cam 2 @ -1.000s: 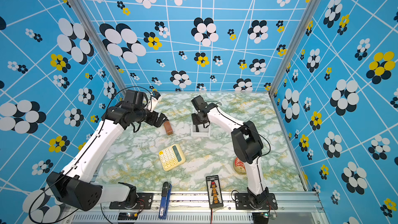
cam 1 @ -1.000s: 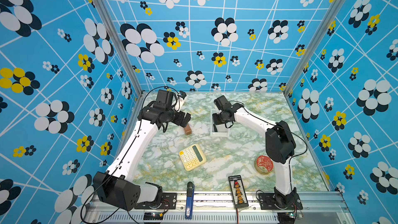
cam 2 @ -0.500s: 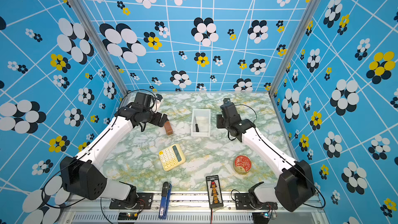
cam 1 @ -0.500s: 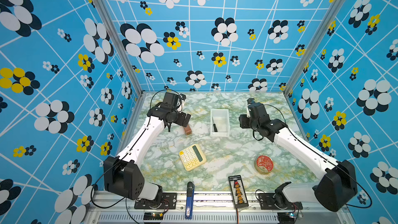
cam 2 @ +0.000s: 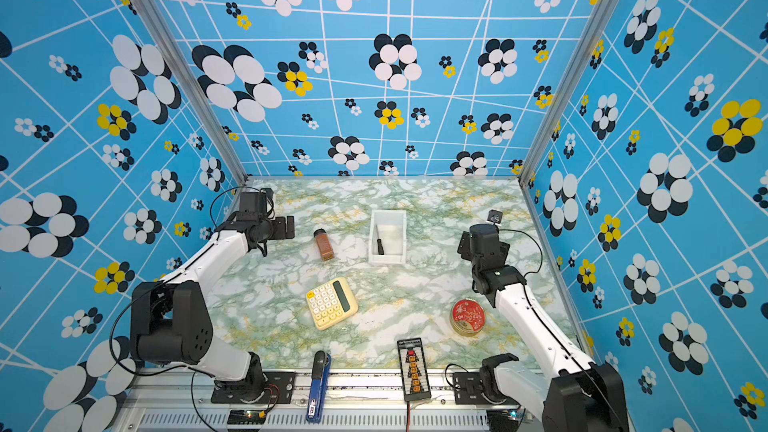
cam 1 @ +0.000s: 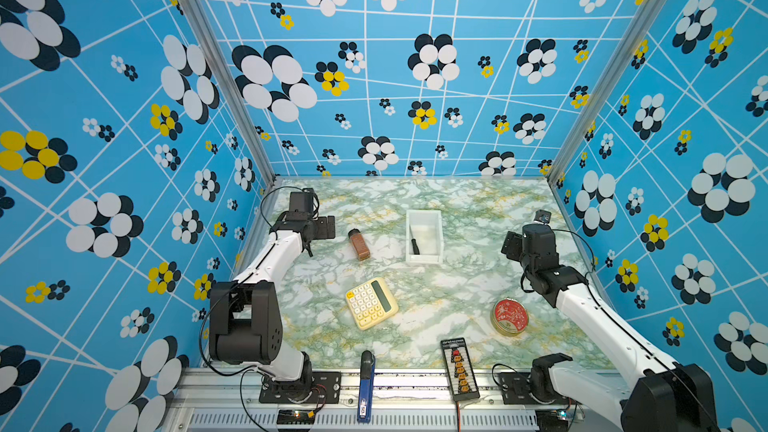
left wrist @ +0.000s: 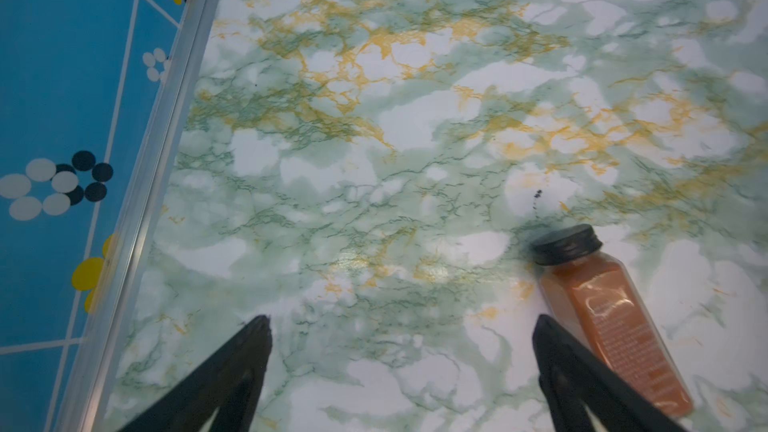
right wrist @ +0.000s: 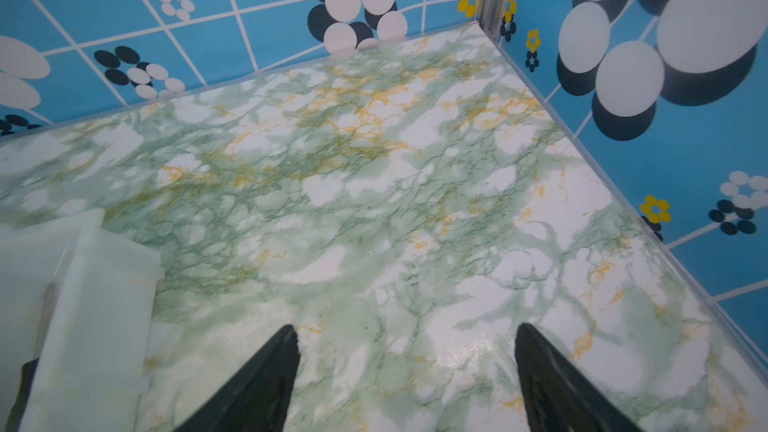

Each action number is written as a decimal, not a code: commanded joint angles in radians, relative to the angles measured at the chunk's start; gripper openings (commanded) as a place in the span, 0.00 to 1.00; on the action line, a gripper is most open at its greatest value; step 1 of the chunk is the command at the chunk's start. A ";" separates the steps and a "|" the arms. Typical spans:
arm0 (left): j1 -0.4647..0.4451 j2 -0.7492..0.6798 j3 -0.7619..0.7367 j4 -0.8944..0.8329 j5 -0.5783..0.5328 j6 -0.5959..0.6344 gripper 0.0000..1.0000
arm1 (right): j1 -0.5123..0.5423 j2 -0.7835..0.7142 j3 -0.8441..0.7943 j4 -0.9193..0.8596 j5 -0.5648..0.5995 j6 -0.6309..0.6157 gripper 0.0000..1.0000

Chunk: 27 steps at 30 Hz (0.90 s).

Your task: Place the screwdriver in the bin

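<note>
The screwdriver [cam 1: 414, 246] [cam 2: 379, 246], small with a black handle, lies inside the white bin [cam 1: 424, 260] [cam 2: 388, 260] at the middle back of the table. No gripper touches it. My right gripper [cam 1: 509, 244] [right wrist: 407, 330] hangs to the right of the bin, well apart from it, open with only marble between its fingers. The right wrist view catches the bin's wall [right wrist: 95, 284] at its edge. My left gripper [cam 1: 328, 227] [left wrist: 401, 322] is open and empty over the table at the back left.
A brown spice bottle [cam 1: 358, 244] [left wrist: 611, 317] lies between the left gripper and the bin. A yellow calculator [cam 1: 371, 303] sits mid-table and a red-lidded tin [cam 1: 510, 316] at the right. A blue-and-black tool [cam 1: 365, 384] and a black connector board [cam 1: 459, 369] lie at the front edge.
The right arm has drawn back from over the bin to the right with its jaws opening, leaving the screwdriver in the bin. The left arm has pulled back leftward from the bottle.
</note>
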 commanded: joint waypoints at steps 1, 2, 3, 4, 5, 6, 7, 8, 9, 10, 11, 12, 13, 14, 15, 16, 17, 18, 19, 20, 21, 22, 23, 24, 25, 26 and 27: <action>0.016 -0.022 -0.143 0.252 0.002 -0.062 0.99 | -0.018 -0.022 -0.068 0.148 0.119 -0.033 0.84; 0.020 -0.041 -0.211 0.341 0.002 -0.063 0.99 | -0.024 -0.025 -0.093 0.188 0.134 -0.038 0.84; 0.020 -0.061 -0.279 0.445 0.001 -0.059 0.99 | -0.033 -0.028 -0.119 0.232 0.137 -0.040 0.84; 0.020 -0.077 -0.340 0.534 0.006 -0.054 0.99 | -0.041 -0.026 -0.141 0.269 0.137 -0.045 0.84; 0.019 -0.093 -0.397 0.622 0.020 -0.041 0.99 | -0.050 -0.023 -0.164 0.306 0.136 -0.046 0.84; 0.014 -0.103 -0.442 0.696 0.027 -0.021 0.99 | -0.058 -0.020 -0.182 0.335 0.135 -0.048 0.84; 0.010 -0.111 -0.473 0.747 0.023 -0.010 0.99 | -0.062 -0.016 -0.197 0.364 0.134 -0.056 0.84; 0.007 -0.118 -0.505 0.801 0.021 -0.003 0.99 | -0.065 -0.011 -0.217 0.403 0.134 -0.072 0.84; 0.006 -0.123 -0.535 0.851 0.024 0.002 0.99 | -0.065 -0.006 -0.236 0.443 0.136 -0.088 0.84; 0.005 -0.127 -0.558 0.892 0.029 0.008 0.99 | -0.068 0.000 -0.249 0.471 0.138 -0.102 0.84; 0.003 -0.130 -0.583 0.935 0.031 0.016 0.99 | -0.071 0.009 -0.263 0.504 0.134 -0.116 0.84; 0.000 -0.131 -0.606 0.977 0.032 0.025 0.99 | -0.073 0.022 -0.276 0.539 0.130 -0.132 0.84; -0.002 -0.132 -0.624 1.008 0.036 0.029 0.99 | -0.073 0.037 -0.285 0.564 0.127 -0.145 0.84; -0.004 -0.132 -0.641 1.038 0.041 0.033 0.99 | -0.075 0.055 -0.292 0.592 0.122 -0.156 0.84; -0.009 -0.129 -0.659 1.071 0.042 0.040 0.99 | -0.074 0.075 -0.299 0.618 0.115 -0.168 0.84; -0.011 -0.125 -0.676 1.104 0.042 0.046 0.99 | -0.075 0.093 -0.305 0.647 0.107 -0.179 0.84; -0.017 -0.114 -0.697 1.152 0.038 0.050 0.99 | -0.075 0.118 -0.315 0.687 0.094 -0.197 0.84; -0.020 -0.099 -0.721 1.212 0.034 0.050 0.99 | -0.074 0.147 -0.325 0.739 0.085 -0.214 0.84; -0.022 -0.075 -0.740 1.268 0.030 0.051 0.99 | -0.075 0.177 -0.330 0.781 0.084 -0.223 0.84; -0.024 -0.044 -0.761 1.336 0.024 0.050 0.99 | -0.078 0.209 -0.331 0.818 0.080 -0.231 0.84; -0.023 -0.010 -0.777 1.399 0.021 0.050 0.99 | -0.079 0.243 -0.330 0.848 0.066 -0.240 0.85; -0.024 0.022 -0.789 1.455 0.025 0.052 0.99 | -0.081 0.269 -0.324 0.879 0.058 -0.251 0.85; -0.024 0.037 -0.800 1.498 0.034 0.059 0.99 | -0.082 0.284 -0.315 0.885 0.040 -0.257 0.85; -0.030 0.018 -0.804 1.471 0.051 0.064 0.99 | -0.085 0.293 -0.309 0.894 0.008 -0.265 0.85; -0.038 0.009 -0.800 1.447 0.052 0.076 0.99 | -0.085 0.308 -0.302 0.904 -0.010 -0.276 0.85; -0.044 0.014 -0.798 1.453 0.047 0.085 0.99 | -0.085 0.330 -0.294 0.917 -0.018 -0.281 0.85; -0.046 0.025 -0.797 1.470 0.041 0.088 0.99 | -0.085 0.353 -0.286 0.915 -0.037 -0.281 0.85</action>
